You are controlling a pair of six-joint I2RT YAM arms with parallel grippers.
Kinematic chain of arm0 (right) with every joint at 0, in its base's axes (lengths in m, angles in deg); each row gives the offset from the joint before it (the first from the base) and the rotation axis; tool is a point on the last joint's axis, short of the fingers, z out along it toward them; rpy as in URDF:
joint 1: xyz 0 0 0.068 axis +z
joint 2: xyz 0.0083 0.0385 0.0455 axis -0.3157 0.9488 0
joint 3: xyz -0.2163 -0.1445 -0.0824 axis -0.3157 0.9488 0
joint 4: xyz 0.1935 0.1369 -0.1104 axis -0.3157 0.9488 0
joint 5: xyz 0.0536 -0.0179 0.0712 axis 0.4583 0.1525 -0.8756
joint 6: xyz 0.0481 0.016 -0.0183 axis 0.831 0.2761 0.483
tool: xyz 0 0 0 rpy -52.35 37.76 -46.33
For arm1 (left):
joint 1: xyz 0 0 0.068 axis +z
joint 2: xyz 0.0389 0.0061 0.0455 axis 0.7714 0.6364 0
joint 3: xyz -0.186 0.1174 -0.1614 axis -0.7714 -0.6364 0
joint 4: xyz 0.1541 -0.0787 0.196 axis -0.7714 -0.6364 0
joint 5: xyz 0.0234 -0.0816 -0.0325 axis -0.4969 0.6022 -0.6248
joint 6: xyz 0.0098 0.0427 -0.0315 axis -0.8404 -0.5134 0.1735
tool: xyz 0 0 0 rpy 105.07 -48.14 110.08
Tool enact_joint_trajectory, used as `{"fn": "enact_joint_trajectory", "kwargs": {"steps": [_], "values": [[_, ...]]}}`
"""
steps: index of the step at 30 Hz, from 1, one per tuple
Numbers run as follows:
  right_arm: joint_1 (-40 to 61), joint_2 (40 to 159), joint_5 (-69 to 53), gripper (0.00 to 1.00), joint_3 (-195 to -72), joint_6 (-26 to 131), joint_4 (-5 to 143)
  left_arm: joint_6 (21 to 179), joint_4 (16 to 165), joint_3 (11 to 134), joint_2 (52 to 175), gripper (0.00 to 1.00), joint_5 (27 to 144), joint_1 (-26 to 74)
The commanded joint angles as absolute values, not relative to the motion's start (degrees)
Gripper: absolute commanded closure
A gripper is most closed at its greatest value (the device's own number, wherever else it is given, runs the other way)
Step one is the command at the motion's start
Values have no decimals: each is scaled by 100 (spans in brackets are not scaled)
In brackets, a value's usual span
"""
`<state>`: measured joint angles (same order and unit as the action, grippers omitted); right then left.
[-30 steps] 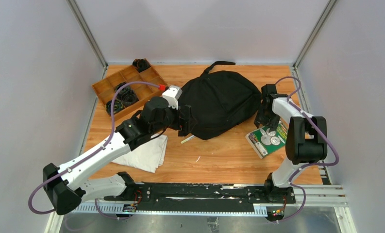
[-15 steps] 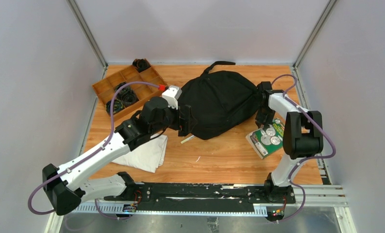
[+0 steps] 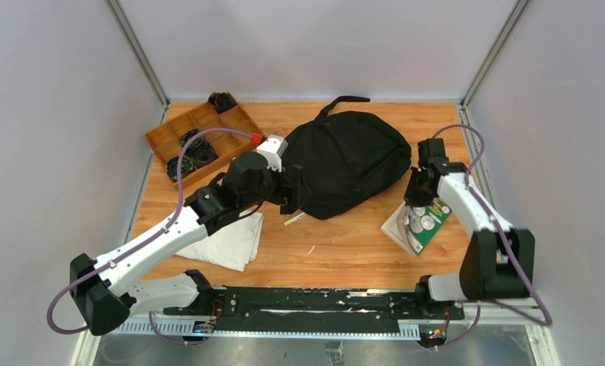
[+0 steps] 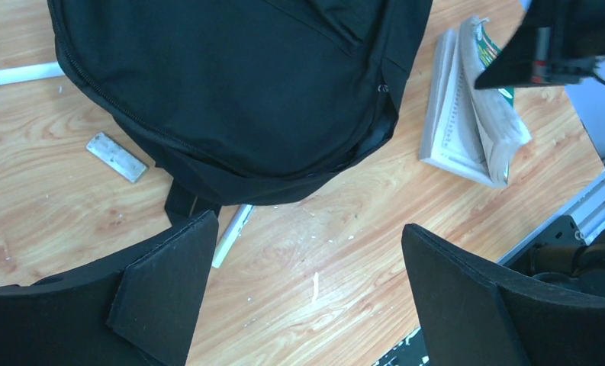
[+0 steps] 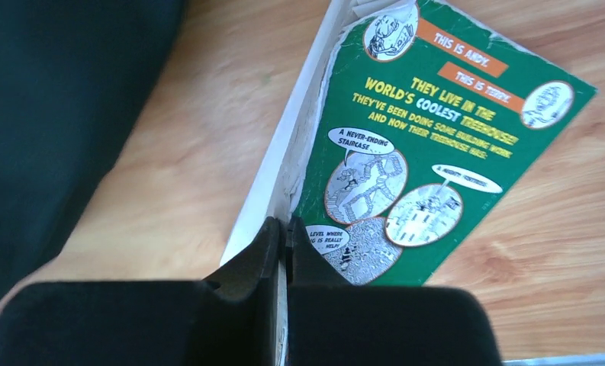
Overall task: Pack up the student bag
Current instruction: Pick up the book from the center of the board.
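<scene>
One second back my right pincer (image 5: 281,229) was at the right flank of the student bag (image 3: 345,156). It has since risen with the green paperback (image 5: 429,152) and is pinched shut on its cover edge, tipping the book up off the counter (image 3: 337,248), so loading looks about to begin. My left pincer (image 4: 307,240) gapes wide and empty by the bag's lower left edge. The bag lies slumped mid-counter, black, with no open mouth visible.

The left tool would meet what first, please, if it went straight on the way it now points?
Most likely the student bag, whose lower edge lies just ahead of the open left tool; if it is angled down more than it looks, the table first.
</scene>
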<state>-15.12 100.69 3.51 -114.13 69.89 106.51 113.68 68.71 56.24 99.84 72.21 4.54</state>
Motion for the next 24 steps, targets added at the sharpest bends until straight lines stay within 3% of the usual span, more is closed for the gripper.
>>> {"fn": "enact_joint_trajectory", "kwargs": {"steps": [1,12,24], "values": [[-1453,8804,-1280,100,-10978,6493,10528,11539,7032,5674,10148,0,7257,416],[-1190,6963,-2869,100,-10695,6704,10373,12199,8549,5067,10275,0,8281,416],[-1190,6278,-3975,100,-11769,7505,9848,12173,7902,5406,10575,0,8862,812]]}}
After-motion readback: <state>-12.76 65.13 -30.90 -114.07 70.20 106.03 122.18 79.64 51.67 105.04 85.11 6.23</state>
